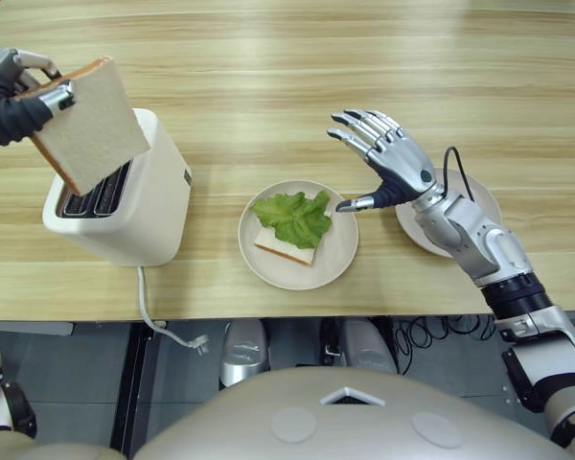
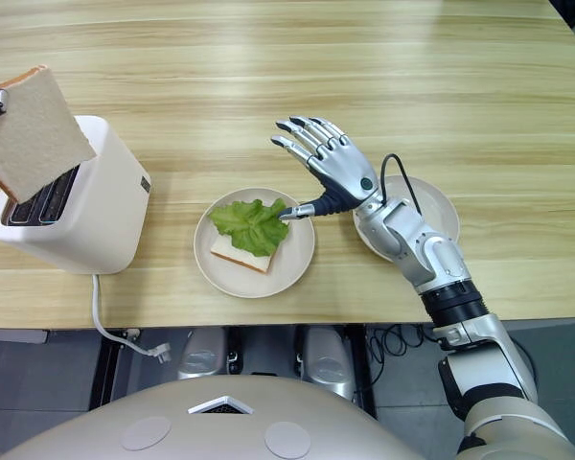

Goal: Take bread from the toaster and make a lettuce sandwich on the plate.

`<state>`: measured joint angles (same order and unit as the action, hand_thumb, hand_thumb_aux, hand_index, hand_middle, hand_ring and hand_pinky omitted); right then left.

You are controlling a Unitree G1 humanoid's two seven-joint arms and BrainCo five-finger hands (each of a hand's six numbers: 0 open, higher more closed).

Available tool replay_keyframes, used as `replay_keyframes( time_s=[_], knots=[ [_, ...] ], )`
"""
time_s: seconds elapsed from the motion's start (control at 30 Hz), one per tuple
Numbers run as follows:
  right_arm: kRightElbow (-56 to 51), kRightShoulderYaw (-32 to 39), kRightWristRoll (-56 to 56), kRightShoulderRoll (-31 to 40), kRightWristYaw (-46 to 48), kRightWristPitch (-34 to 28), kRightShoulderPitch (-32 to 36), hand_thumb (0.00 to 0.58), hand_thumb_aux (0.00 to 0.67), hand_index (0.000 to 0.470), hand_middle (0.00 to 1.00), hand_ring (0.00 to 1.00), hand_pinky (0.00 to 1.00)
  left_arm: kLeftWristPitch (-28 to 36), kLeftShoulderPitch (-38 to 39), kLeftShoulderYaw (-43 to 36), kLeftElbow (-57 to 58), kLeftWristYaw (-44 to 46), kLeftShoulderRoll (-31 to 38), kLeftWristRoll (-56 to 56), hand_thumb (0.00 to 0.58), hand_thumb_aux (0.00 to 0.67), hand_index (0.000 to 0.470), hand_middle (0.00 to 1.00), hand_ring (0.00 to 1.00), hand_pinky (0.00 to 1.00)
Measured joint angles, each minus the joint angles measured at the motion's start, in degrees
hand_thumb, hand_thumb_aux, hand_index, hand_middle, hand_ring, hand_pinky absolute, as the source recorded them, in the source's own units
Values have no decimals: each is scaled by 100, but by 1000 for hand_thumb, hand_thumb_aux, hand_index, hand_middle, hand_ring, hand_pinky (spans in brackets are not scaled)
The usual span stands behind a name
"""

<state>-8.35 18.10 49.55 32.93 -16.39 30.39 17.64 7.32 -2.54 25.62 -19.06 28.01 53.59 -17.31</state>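
White bread slice (image 1: 94, 123) clamped in left hand (image 1: 8, 101), just above toaster (image 1: 149, 216). Right hand (image 1: 391, 163) spread, empty; plate (image 1: 340, 257) just left of it holds bottom slice (image 1: 286, 249) plus lettuce (image 1: 292, 217). Likely only topping left.

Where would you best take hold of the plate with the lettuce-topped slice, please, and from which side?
Probably the plate by its bare rim on the robot's right: it lies flat, the bread and lettuce sit slightly left of centre, and the open right hand hovers on that side.
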Motion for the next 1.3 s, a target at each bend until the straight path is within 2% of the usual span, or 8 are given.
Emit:
replay_keyframes(
  time_s=[0.27, 0.37, 0.5, 0.67, 0.83, 1.07, 1.3],
  knots=[
    [-8, 4, 2, -18, -27, -10, 2, 0, 0, 0, 0, 0, 0, 455, -424, 4, -35, 427, -51, 885, 580, 670, 460, 1000, 1000, 1000],
    [-17, 8, 2, -20, -48, -10, 9, 0, 0, 0, 0, 0, 0, 830, -690, -89, -280, 598, -270, 1411, 580, 670, 460, 1000, 1000, 1000],
    [-61, -4, -5, -21, -86, -39, 41, 0, 0, 0, 0, 0, 0, 1165, -973, -501, -487, 691, -530, 1815, 580, 670, 460, 1000, 1000, 1000],
    [-170, -118, -41, 2, -101, -68, 108, 0, 0, 0, 0, 0, 0, 1379, -1147, -1413, -536, 735, -1114, 2055, 580, 670, 460, 1000, 1000, 1000],
    [-167, -304, -179, 39, -100, -75, 129, 0, 0, 0, 0, 0, 0, 1277, -1238, -2307, -233, 737, -1761, 2111, 580, 670, 460, 1000, 1000, 1000],
    [36, -573, -455, 121, -55, -60, 19, 0, 0, 0, 0, 0, 0, 803, -1282, -3463, 674, 716, -2441, 1731, 580, 670, 460, 1000, 1000, 1000],
    [302, -587, -512, 139, 46, 133, -147, 0, 0, 0, 0, 0, 0, 269, -1286, -3868, 1613, 604, -2851, 1487, 580, 670, 460, 1000, 1000, 1000]
  ],
)
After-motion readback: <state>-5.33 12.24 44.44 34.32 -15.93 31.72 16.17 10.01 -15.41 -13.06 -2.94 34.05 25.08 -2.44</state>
